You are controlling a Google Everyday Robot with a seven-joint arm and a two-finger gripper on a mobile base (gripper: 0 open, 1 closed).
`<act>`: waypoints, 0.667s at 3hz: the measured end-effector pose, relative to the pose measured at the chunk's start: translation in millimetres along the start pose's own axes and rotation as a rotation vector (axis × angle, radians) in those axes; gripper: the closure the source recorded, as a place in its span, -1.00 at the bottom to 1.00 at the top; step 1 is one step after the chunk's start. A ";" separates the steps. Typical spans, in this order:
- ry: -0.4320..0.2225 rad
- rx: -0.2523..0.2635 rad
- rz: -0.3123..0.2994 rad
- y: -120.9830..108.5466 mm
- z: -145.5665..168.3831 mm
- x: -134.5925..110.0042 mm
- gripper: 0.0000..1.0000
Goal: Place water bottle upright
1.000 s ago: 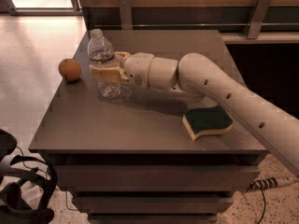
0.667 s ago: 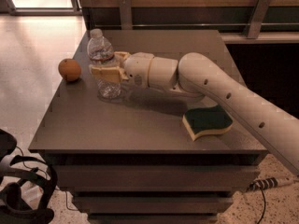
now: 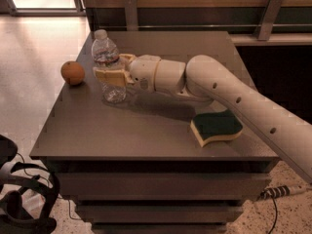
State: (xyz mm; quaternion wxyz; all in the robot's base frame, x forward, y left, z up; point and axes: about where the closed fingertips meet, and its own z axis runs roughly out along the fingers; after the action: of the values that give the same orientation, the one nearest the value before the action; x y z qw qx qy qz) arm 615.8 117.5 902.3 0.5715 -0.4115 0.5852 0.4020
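Observation:
The water bottle (image 3: pixel 108 57) is a small clear ribbed plastic bottle with a white cap. It stands upright on the grey table (image 3: pixel 97 130), left of the middle. My gripper (image 3: pixel 113 68) reaches in from the right at the end of the white arm. Its tan fingers (image 3: pixel 108 76) sit on both sides of the bottle's lower body and are opening. The bottle's base rests on the table top.
An orange (image 3: pixel 72 72) lies near the table's left edge, close to the bottle. A green and yellow sponge (image 3: pixel 216 126) lies at the front right, under my arm. A wooden wall with metal posts runs behind the table. Black cables lie on the floor at lower left.

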 end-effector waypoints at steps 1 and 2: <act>0.000 0.000 0.000 0.1 0.1 -0.1 -0.64; 0.000 -0.004 -0.001 1.8 1.9 -0.5 -1.00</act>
State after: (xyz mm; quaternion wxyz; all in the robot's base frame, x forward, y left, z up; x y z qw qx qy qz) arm 614.8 119.9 902.8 0.5708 -0.4128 0.5842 0.4031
